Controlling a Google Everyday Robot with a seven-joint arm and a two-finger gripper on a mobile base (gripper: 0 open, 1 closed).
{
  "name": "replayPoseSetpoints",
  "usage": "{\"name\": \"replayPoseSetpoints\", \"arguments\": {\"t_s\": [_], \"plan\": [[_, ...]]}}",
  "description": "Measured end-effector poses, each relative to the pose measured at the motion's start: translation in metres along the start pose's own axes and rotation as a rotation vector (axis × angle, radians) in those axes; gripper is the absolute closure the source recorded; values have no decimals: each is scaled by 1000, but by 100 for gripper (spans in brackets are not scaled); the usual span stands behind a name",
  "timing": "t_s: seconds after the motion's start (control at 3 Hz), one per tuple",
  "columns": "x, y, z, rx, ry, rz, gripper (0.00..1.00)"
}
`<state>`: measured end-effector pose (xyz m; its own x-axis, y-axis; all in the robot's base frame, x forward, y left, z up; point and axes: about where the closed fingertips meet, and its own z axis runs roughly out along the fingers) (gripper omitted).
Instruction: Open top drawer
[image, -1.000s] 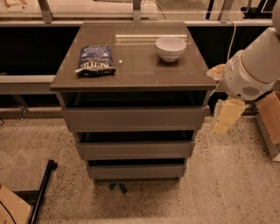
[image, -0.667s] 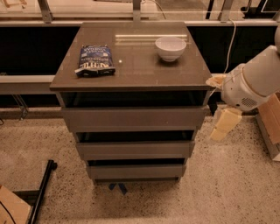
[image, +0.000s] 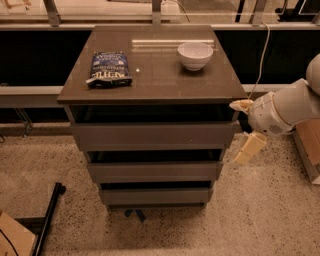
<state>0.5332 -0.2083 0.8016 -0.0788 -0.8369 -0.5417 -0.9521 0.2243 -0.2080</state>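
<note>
Grey-brown flat top drawer; cream gripper beside it, fingers apart.

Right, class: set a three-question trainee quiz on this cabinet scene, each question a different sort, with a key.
1. True or false: the white bowl stands on the cabinet top, right of the blue packet.
2. Where is the gripper? A) over the bowl B) beside the right end of the top drawer C) down at the floor
3. Fill in: the gripper's fingers stand ____ (open/shut).

Key: 1 true; 2 B; 3 open.
</note>
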Motion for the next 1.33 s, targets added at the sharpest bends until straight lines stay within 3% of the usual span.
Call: {"name": "replayPoseSetpoints", "arguments": {"t_s": [0.67,1.0,1.33], "plan": [[9,7,15,-20,0,43,0],[9,-7,32,4,-19,46,0],[19,-37,57,31,-46,43,0]]}}
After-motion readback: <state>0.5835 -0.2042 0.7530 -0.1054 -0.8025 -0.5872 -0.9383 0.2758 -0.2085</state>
